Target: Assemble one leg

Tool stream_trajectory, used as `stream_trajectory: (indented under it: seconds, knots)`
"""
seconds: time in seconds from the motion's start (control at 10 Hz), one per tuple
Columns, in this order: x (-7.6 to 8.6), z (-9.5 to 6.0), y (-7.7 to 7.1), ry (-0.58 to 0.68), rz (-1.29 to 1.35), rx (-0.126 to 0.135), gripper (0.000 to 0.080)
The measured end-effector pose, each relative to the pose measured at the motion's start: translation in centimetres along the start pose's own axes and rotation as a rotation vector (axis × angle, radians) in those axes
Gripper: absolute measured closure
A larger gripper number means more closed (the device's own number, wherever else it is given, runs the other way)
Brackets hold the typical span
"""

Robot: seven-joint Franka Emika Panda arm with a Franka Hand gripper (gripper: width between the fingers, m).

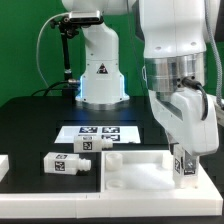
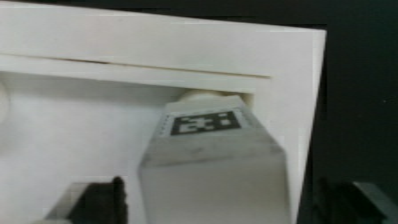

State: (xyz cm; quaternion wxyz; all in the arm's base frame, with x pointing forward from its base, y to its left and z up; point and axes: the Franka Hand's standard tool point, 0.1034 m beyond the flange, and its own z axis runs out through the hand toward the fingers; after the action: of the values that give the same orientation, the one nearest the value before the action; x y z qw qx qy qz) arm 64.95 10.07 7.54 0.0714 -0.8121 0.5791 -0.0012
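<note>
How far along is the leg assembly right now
Done: one leg is picked up. In hand: the claw is open around it, apparently upright, at the large white panel, its tagged end near the panel's edge. Left: whether it is seated cannot be told; other legs lie loose on the table.

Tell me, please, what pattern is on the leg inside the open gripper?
A black-and-white square tag on the white leg; the wrist view shows it best.
</note>
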Motion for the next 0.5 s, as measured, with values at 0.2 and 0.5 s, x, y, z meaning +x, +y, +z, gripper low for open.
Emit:
stream_trajectory:
  seconds: [0.2,0.5]
  knots:
    - [0.04,0.09,-0.15,-0.008,-0.423,0.015,0.0154]
    - [0.37,0.1,-0.04,0.003,-0.631,0.006,0.015]
